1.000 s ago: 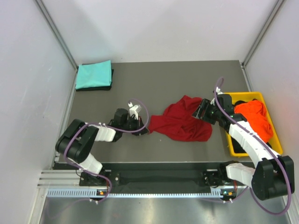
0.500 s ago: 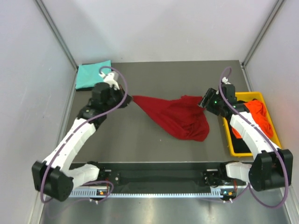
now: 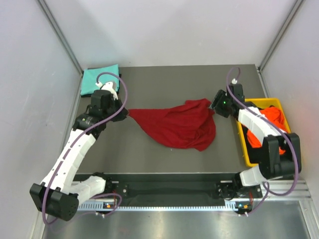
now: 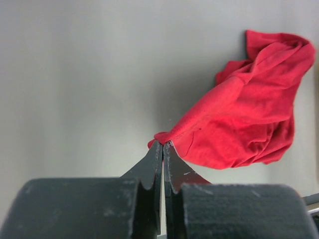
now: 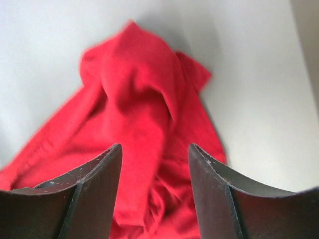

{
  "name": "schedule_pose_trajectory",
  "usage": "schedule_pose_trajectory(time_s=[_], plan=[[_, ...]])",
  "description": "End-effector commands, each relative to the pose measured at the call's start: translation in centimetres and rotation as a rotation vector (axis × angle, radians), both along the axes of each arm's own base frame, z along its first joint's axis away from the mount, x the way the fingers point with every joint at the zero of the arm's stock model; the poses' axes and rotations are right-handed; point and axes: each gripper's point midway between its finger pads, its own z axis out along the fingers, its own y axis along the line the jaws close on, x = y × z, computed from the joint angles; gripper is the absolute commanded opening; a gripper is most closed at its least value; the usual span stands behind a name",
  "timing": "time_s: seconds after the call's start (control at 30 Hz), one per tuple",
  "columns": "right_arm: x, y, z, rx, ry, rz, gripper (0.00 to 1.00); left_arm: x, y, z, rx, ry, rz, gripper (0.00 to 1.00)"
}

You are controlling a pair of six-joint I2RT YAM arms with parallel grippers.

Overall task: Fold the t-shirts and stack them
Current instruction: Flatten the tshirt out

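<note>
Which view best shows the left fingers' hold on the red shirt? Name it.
Left wrist: left fingers pinch the red shirt close up. Top external shows that hold small; right wrist shows only cloth.

Hidden and unclear parts

The red t-shirt (image 5: 139,124) is blurred in the right wrist view, and its lower part is behind the right gripper (image 5: 154,147). From above, the right arm (image 3: 254,122) covers part of the orange t-shirt (image 3: 275,117) in the bin (image 3: 266,101). The left arm (image 3: 102,101) covers a corner of the teal t-shirt (image 3: 94,78).
</note>
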Motion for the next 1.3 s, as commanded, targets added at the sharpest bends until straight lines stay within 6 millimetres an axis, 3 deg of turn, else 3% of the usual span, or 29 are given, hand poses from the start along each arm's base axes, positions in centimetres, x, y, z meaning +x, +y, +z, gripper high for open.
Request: schedule_pose_trajectory(time_s=[0.0,0.03,0.1,0.23,0.43,0.5,0.53,0.57,0.63,0.67,0.7,0.73,0.77,0.8,0.83,0.9,0.93,1.0,1.03,1.07,1.13,1.17,1.2,1.23,1.27], plan=[[4.6,1.0,3.5,0.018,-0.140,0.020,0.56,-0.2,1.0,0.5,0.035,-0.016,0.017,0.00],[5.1,1.5,2.4,0.001,-0.116,0.045,0.56,-0.1,1.1,0.3,0.040,-0.011,0.018,0.00],[6.2,2.1,2.5,-0.038,-0.131,0.091,0.57,-0.1,1.2,0.3,0.042,-0.010,0.016,0.00],[7.5,3.1,0.3,-0.088,-0.112,0.177,0.59,0.2,1.5,0.2,0.055,-0.013,0.025,0.00],[9.0,3.3,-1.9,-0.132,-0.070,0.230,0.55,1.0,1.9,0.2,0.048,-0.013,0.037,0.00],[10.0,3.5,-1.4,-0.127,-0.091,0.230,0.35,2.0,1.8,0.8,0.014,-0.032,0.046,0.00],[10.6,3.5,-0.8,-0.124,-0.107,0.226,0.12,2.9,1.8,1.3,0.001,-0.039,0.052,0.00],[12.0,3.9,1.3,-0.115,-0.158,0.221,0.02,4.0,1.8,2.0,-0.025,-0.061,0.052,0.00],[13.3,4.1,4.1,-0.106,-0.203,0.217,0.00,7.0,1.6,4.4,-0.066,-0.096,0.065,0.00],[15.1,4.3,8.6,-0.101,-0.297,0.206,0.00,8.3,1.9,5.7,-0.078,-0.115,0.078,0.00],[15.5,4.0,10.8,-0.111,-0.327,0.190,0.00,9.4,1.7,7.3,-0.105,-0.131,0.074,0.00],[16.7,3.6,15.9,-0.112,-0.429,0.167,0.00,11.7,1.5,11.2,-0.130,-0.196,0.075,0.00],[17.0,3.2,18.3,-0.118,-0.473,0.148,0.00,12.4,1.7,13.0,-0.145,-0.208,0.084,0.00],[16.8,2.7,21.4,-0.116,-0.527,0.132,0.00,12.8,1.8,19.4,-0.183,-0.332,0.089,0.00],[16.7,1.8,24.0,-0.115,-0.582,0.108,0.00,13.9,1.8,20.6,-0.194,-0.344,0.097,0.00],[15.3,0.9,31.3,-0.094,-0.751,0.083,0.00,13.8,1.9,24.5,-0.227,-0.408,0.116,0.00],[14.7,0.4,33.1,-0.086,-0.798,0.074,0.00,13.4,2.0,28.0,-0.247,-0.482,0.110,0.00],[12.6,0.2,36.5,-0.074,-0.877,0.083,0.00,12.1,1.3,29.9,-0.286,-0.509,0.069,0.00],[12.0,0.2,36.6,-0.082,-0.874,0.093,0.00,11.6,0.9,29.7,-0.297,-0.500,0.047,0.00],[9.8,0.7,36.4,-0.069,-0.856,0.137,0.00,9.9,0.2,27.3,-0.309,-0.445,0.002,0.00],[9.5,0.9,32.8,-0.062,-0.776,0.154,0.00,8.9,-0.2,26.1,-0.319,-0.421,-0.022,0.00],[7.5,0.8,32.7,-0.051,-0.774,0.154,0.00,6.9,-0.2,22.9,-0.318,-0.366,-0.031,0.00],[7.0,0.9,27.2,-0.036,-0.660,0.158,0.00,5.9,-0.3,21.9,-0.325,-0.366,-0.039,0.00],[6.0,1.3,25.5,-0.012,-0.635,0.177,0.00,4.8,-0.3,20.3,-0.327,-0.347,-0.043,0.00],[4.1,1.4,25.1,0.007,-0.640,0.183,0.01,2.5,-0.1,16.9,-0.323,-0.300,-0.041,0.00]])
